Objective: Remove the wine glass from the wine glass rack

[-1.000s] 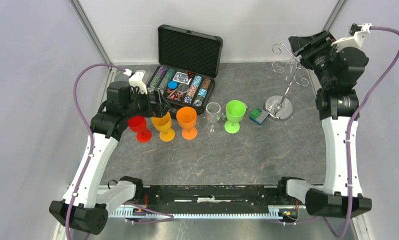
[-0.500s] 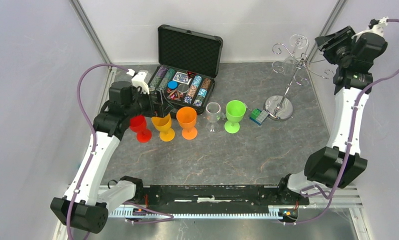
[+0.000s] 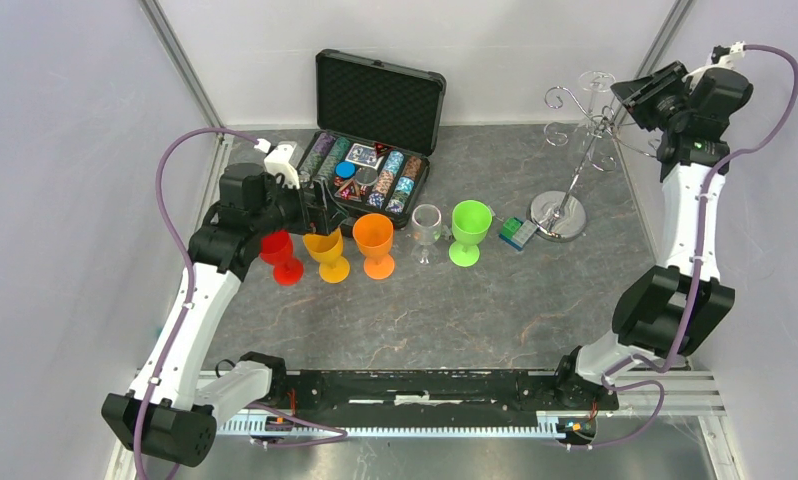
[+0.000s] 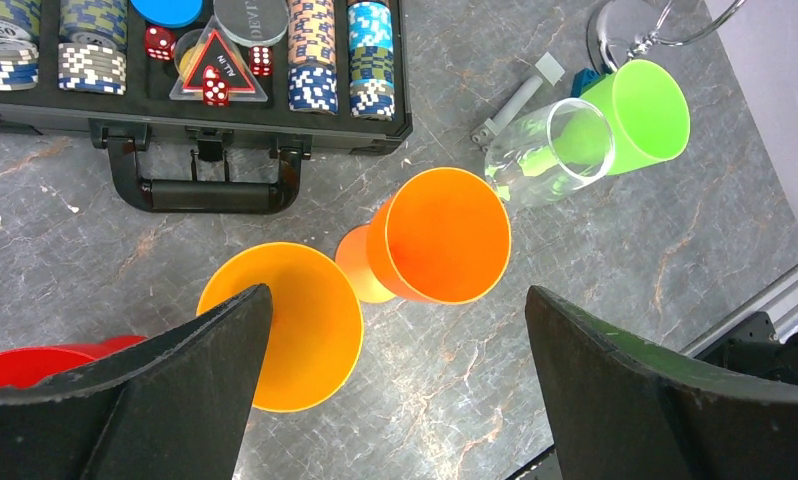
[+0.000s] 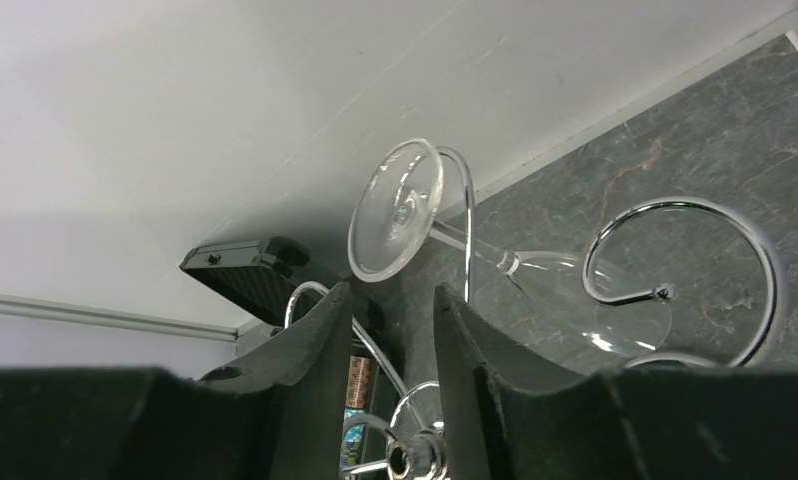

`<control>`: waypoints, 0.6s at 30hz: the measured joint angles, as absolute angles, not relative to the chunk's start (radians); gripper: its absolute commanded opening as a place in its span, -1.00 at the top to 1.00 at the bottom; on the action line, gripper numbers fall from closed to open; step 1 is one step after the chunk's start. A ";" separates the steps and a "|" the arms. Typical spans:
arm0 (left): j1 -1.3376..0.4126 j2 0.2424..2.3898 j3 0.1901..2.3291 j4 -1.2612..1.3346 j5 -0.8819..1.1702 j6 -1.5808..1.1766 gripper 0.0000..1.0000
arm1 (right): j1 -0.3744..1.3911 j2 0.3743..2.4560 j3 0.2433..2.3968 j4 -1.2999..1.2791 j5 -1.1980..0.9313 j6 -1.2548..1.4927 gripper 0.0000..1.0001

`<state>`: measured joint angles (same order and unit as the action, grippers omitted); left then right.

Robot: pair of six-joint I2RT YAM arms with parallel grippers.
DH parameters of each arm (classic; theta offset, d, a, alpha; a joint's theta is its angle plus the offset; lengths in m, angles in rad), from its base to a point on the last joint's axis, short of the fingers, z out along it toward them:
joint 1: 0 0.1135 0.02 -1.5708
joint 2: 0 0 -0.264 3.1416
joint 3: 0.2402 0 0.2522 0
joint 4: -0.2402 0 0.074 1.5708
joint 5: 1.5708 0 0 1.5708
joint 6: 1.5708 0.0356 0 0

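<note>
One wine glass (image 5: 520,268) hangs on wine glass rack (image 3: 578,170). Right gripper (image 5: 390,295) edges back toward rack from its right, pincer slightly apart, empty: grasp pending.

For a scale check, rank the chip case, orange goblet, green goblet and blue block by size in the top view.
1. chip case
2. orange goblet and green goblet, looking alike
3. blue block
</note>
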<state>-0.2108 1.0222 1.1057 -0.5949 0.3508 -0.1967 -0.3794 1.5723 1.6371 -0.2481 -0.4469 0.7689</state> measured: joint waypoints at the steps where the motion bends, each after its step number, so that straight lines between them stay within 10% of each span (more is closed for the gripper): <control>1: -0.211 1.022 1.106 -0.595 0.351 -0.197 -1.00 | -0.378 1.580 1.637 -0.248 -0.447 0.771 0.17; 18: -0.211 1.018 1.089 -0.588 0.349 -0.193 -1.00 | -0.351 1.638 1.637 -0.133 -0.435 0.889 0.26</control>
